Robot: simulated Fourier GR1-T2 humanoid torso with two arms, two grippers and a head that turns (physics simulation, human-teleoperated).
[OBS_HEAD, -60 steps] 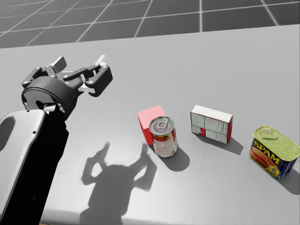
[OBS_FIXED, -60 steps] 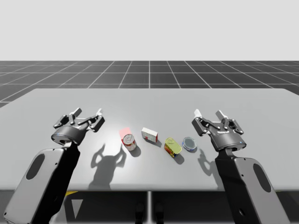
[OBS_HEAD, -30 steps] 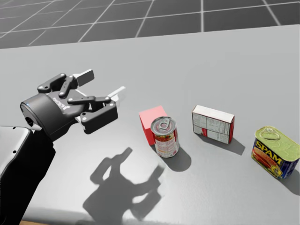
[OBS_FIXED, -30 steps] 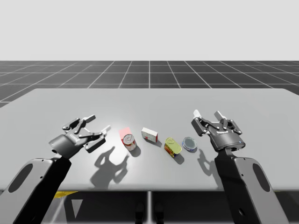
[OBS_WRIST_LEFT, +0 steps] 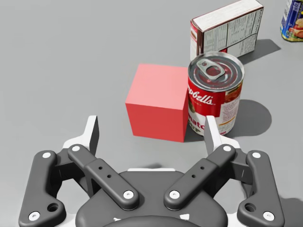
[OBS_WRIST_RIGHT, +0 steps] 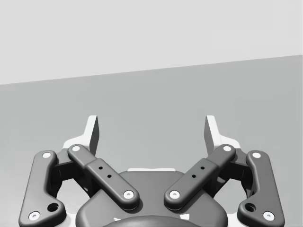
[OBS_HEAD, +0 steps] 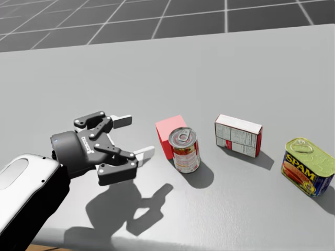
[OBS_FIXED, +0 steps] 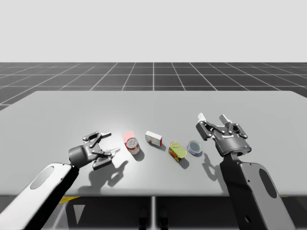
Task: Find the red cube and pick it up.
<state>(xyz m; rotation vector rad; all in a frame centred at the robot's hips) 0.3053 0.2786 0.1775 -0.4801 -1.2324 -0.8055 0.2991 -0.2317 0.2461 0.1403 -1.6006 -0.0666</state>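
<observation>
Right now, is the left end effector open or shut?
Open: the left end effector has its fingers spread wide, with the cube ahead, untouched.

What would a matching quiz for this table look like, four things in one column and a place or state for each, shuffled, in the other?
1. red cube
2. round can
3. white box
4. left gripper

A. open, holding nothing
B. beyond the round can, seen from the left gripper
C. straight ahead of the left gripper
D. upright, pull tab on top

Pairs: 1-C, 2-D, 3-B, 4-A
</observation>
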